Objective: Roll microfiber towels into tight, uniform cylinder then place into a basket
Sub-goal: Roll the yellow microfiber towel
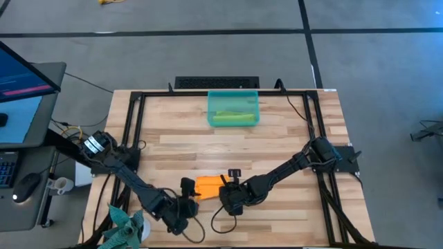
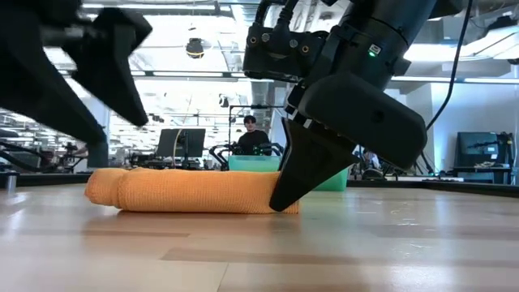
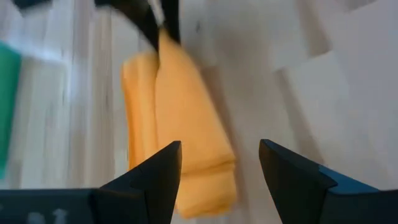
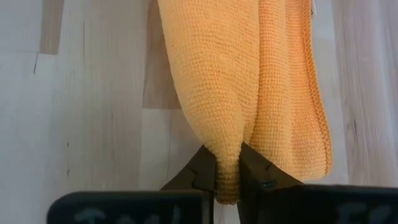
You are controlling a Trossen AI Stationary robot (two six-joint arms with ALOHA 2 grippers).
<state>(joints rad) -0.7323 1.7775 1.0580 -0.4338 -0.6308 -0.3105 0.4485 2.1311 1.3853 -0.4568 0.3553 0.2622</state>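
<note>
From above, the orange towel (image 1: 208, 186) lies folded and only partly rolled near the front of the table (image 1: 291, 138), between the two grippers. The right gripper (image 1: 225, 188) is at its right end; the left gripper (image 1: 188, 188) sits just beside its left end. The basket (image 1: 233, 97) stands well apart at the far edge with the green towel (image 1: 232, 118) already lying inside as a roll.

At table height, the orange towel (image 2: 190, 192) is a low, folded bundle flat on the wood, slightly bulged at one end. The right gripper (image 2: 284, 199) comes down on its other end, fingertips at table level, while the left hangs clear above the table.

The left wrist camera shows the left gripper (image 3: 219, 168) spread wide and empty, its fingers astride the towel's near end without touching it (the picture is smeared, so the margin is hard to judge).

The right wrist camera shows the right gripper (image 4: 227, 168) closed narrowly, pinching a fold of the orange towel (image 4: 249, 81) at its end.

The cloth looks light, soft and grippy rather than slippery, and it should spring loose if held only by a corner. Once it is fully rolled, I would take it across the middle of the roll, squeezing all layers together, so that the cylinder keeps its shape on the way to the basket.
</note>
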